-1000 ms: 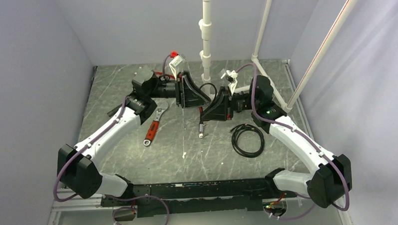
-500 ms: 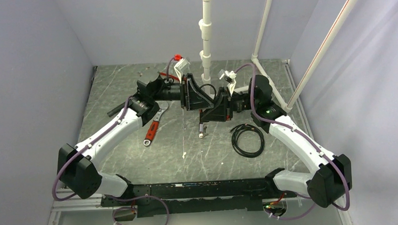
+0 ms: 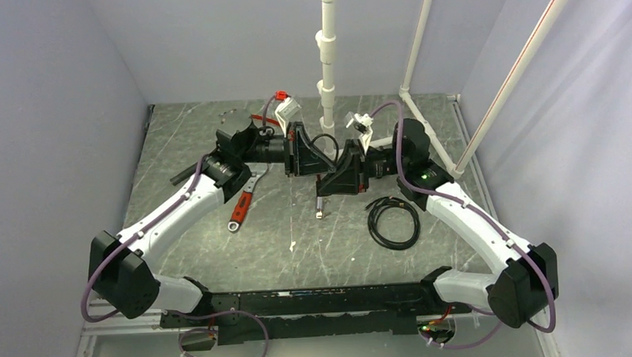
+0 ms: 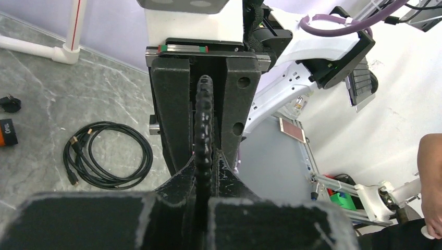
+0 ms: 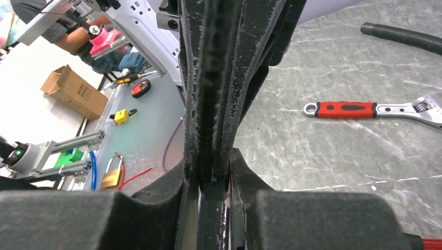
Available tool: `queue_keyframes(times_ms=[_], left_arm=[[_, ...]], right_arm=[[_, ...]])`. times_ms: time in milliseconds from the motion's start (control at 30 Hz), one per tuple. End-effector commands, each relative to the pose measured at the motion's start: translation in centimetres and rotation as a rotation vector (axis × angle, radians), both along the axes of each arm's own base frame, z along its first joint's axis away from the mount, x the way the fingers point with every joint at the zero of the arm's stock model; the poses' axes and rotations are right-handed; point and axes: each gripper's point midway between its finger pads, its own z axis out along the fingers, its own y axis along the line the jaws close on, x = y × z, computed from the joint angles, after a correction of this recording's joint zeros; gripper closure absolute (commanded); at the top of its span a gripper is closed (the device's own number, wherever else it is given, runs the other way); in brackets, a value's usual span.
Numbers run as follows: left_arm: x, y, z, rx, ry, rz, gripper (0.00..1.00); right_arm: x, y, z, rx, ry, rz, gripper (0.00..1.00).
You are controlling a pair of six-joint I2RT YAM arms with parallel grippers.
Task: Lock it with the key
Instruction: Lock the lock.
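Observation:
My left gripper [image 3: 325, 159] and right gripper [image 3: 326, 181] meet tip to tip above the middle of the table. In the left wrist view my left gripper [image 4: 204, 190] is shut on a thin black cord [image 4: 204, 125], which runs straight into the other gripper's closed fingers [image 4: 173, 109]. In the right wrist view my right gripper [image 5: 212, 183] is shut on a long black strip [image 5: 213, 191], apparently the cord. The cord arcs above both grippers [image 3: 330, 137]. The small orange padlock [image 3: 320, 202] lies on the table below the grippers and shows at the left wrist view's left edge [image 4: 6, 133].
A red-handled wrench [image 3: 244, 198] lies left of centre and shows in the right wrist view [image 5: 365, 109]. A coiled black cable [image 3: 394, 222] lies to the right. A white pipe [image 3: 327, 59] stands at the back. A small black object [image 4: 9, 103] lies by the padlock.
My left wrist has shifted slightly right and turned, and my right gripper has edged slightly left. The two grippers stay pressed together. The padlock, wrench and cable have not moved.

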Motion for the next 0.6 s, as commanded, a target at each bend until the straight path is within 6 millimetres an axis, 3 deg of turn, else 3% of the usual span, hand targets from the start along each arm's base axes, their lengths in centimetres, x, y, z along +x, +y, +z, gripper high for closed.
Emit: queue_keyframes(times_ms=[0, 67, 100, 200, 400, 567], left_arm=[[0.2, 0.2, 1.7, -0.037, -0.007, -0.001, 1.00], [0.9, 0.7, 2.4, -0.051, 0.011, 0.016, 1.00], [1.4, 1.1, 2.8, -0.063, 0.022, 0.031, 1.00], [2.7, 2.2, 4.3, -0.099, 0.044, 0.075, 1.00], [3.4, 3.0, 6.8, -0.149, 0.004, 0.112, 1.00], [4.2, 3.4, 7.6, -0.173, 0.021, 0.162, 1.00]], right_arm=[[0.3, 0.1, 2.9, 0.051, -0.101, -0.017, 0.88], [0.3, -0.1, 3.0, 0.056, -0.100, -0.029, 0.56], [0.4, -0.2, 3.1, 0.058, -0.100, -0.040, 0.46], [1.2, -0.8, 3.3, 0.069, -0.103, -0.099, 0.31], [2.4, -1.1, 2.2, 0.083, -0.058, -0.189, 0.28], [3.3, -0.3, 2.5, 0.160, 0.024, -0.203, 0.31]])
